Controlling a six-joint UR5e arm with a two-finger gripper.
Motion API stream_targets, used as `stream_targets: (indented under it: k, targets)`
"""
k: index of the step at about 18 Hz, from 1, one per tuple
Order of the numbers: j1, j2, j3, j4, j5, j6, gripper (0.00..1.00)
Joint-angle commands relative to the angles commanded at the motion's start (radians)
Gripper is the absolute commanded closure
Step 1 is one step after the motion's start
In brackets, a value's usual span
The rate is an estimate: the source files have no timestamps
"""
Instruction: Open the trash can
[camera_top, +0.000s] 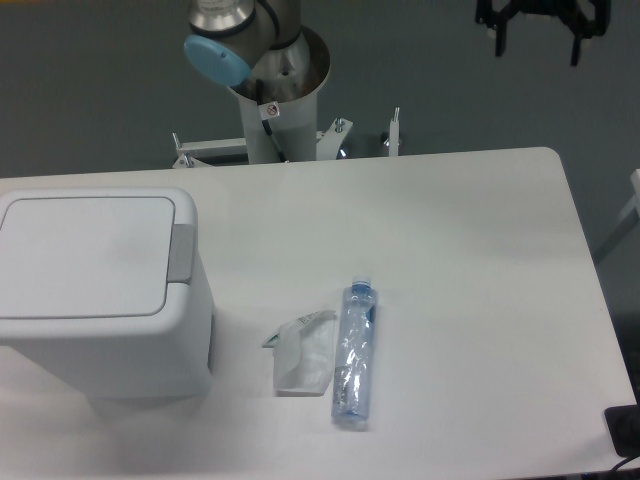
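The trash can (100, 300) is a large white boxy bin at the table's left side. Its flat white lid (85, 255) lies shut, and the grey push tab (181, 252) sits on the lid's right edge. My gripper (540, 40) hangs high at the top right of the view, far from the bin, above the table's far right edge. Its two dark fingers point down with a wide gap and nothing between them, so it is open.
A clear plastic bottle (354, 353) lies on its side near the table's front middle. A small white plastic bag (303, 352) lies just left of it. The arm's base (278, 95) stands behind the table's far edge. A dark object (625, 430) sits at the front right corner.
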Motion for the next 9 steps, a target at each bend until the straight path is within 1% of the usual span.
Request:
stream_targets:
  k: [4, 5, 8, 9]
  targets:
    - [-0.006, 0.000, 0.002, 0.000, -0.008, -0.009, 0.00]
    - [-0.011, -0.002, 0.002, 0.000, -0.027, -0.043, 0.00]
    - [-0.057, -0.002, 0.003, 0.003, -0.101, -0.272, 0.00]
    - [-0.076, -0.003, 0.003, 0.009, -0.106, -0.346, 0.00]
